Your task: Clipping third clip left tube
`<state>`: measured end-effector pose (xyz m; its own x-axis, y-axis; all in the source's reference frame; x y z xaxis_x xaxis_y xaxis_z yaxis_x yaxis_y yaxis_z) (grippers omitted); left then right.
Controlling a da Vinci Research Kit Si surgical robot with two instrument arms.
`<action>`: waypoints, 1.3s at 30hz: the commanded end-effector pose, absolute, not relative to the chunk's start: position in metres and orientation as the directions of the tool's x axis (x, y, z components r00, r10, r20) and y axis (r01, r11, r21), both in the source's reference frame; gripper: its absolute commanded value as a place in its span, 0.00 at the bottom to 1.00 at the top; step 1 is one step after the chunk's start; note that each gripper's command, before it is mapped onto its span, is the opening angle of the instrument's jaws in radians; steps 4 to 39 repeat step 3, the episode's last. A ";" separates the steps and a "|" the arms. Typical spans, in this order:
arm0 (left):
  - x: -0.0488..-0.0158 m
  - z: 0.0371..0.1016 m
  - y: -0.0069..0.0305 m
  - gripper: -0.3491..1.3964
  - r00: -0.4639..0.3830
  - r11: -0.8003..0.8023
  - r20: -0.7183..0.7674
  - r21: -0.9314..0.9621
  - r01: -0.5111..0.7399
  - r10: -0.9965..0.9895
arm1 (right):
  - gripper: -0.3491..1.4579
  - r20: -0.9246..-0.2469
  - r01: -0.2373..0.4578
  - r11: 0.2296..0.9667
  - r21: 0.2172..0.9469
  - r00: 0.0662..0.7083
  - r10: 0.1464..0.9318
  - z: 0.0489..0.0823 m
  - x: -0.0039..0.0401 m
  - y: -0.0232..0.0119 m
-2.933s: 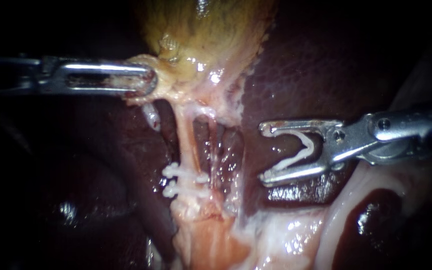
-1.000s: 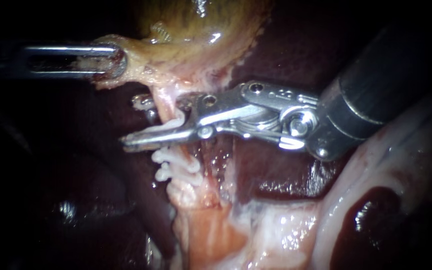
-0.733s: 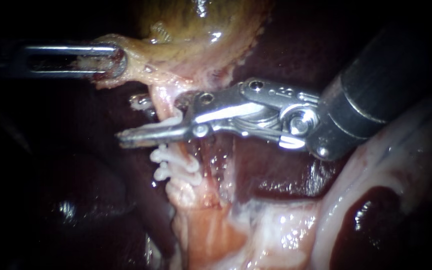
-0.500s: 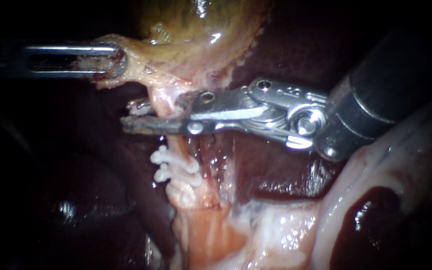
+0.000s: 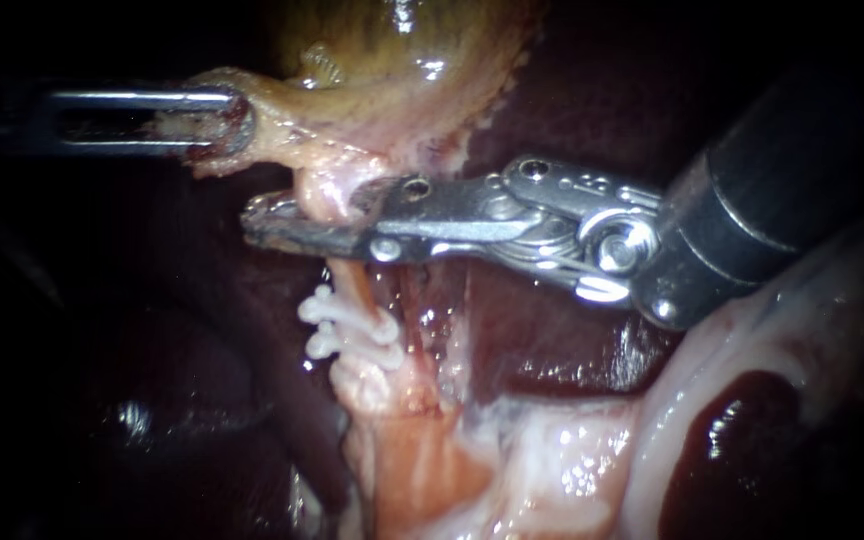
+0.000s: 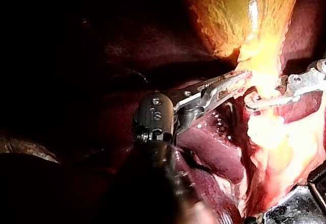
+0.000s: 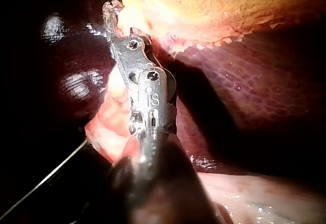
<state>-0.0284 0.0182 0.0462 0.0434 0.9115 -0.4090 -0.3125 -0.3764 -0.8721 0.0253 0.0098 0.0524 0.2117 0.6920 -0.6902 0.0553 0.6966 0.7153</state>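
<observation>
Left tool [image 5: 240, 122]: my left instrument's slotted steel jaws clamp the edge of the yellow-green gallbladder [image 5: 402, 50].
Right tool [image 5: 257, 222]: jaws narrow, pressed from both sides on the pale pink left tube [image 5: 354, 290].
Left tube: it hangs below the gallbladder and is gripped just above two white plastic clips [image 5: 344, 328].
Backdrop: dark red liver [image 5: 572, 110].

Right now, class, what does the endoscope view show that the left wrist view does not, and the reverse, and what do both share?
Only the endoscope view: two white clips on the left tube, below the right instrument. Only the left wrist view: the left instrument's joint and dark shaft. Both: the gallbladder, the left instrument gripping its pale edge, and the right instrument closed across the left tube.
</observation>
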 end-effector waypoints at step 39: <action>-0.0284 0.0462 0.0182 0.00 0.044 -0.376 -0.409 -0.872 -0.313 0.912 | 0.00 -0.690 0.080 0.692 0.717 0.216 0.690 0.0532 0.0253 0.0098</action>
